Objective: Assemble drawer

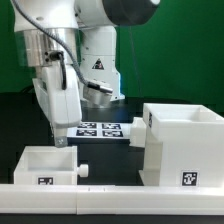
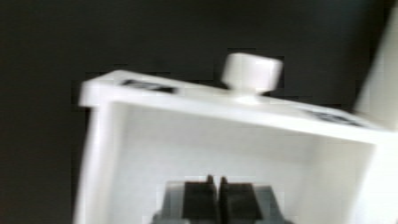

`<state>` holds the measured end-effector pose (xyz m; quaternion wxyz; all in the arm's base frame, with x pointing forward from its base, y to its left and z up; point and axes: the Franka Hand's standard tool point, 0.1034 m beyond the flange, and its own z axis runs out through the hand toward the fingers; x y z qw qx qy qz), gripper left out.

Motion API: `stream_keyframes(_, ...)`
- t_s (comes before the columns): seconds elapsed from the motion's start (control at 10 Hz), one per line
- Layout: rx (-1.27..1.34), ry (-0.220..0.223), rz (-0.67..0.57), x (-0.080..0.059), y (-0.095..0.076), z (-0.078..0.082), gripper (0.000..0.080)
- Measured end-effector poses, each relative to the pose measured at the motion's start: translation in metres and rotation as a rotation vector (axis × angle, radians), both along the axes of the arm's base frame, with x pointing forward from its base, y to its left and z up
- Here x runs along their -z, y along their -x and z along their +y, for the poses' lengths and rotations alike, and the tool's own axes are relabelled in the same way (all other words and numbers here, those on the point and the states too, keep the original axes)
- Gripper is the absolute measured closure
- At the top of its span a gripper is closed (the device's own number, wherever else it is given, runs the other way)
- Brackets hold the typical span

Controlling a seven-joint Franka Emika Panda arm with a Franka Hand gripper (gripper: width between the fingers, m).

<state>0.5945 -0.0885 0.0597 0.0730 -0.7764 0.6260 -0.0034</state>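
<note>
One small white knobbed tray of the drawer lies at the exterior view's lower left, its knob facing the large white box housing on the right. My gripper hangs just over the tray's open top. In the wrist view the tray fills the picture with its knob at the far wall. My gripper sits over the tray's floor with its black fingers pressed together and nothing between them. A second tray is not clearly in view.
The marker board lies flat behind the tray, between the arm's base and the housing. A long white bar runs along the front edge. A small white piece juts out by the housing's left side.
</note>
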Motion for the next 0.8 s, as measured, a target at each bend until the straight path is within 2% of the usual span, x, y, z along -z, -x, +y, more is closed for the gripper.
stream_keyframes(0.3, -0.015, 0.008, -0.016, -0.001, -0.022, 0.012, 0.0798)
stream_keyframes(0.8, -0.013, 0.009, -0.015, 0.0, -0.021, 0.01, 0.0799)
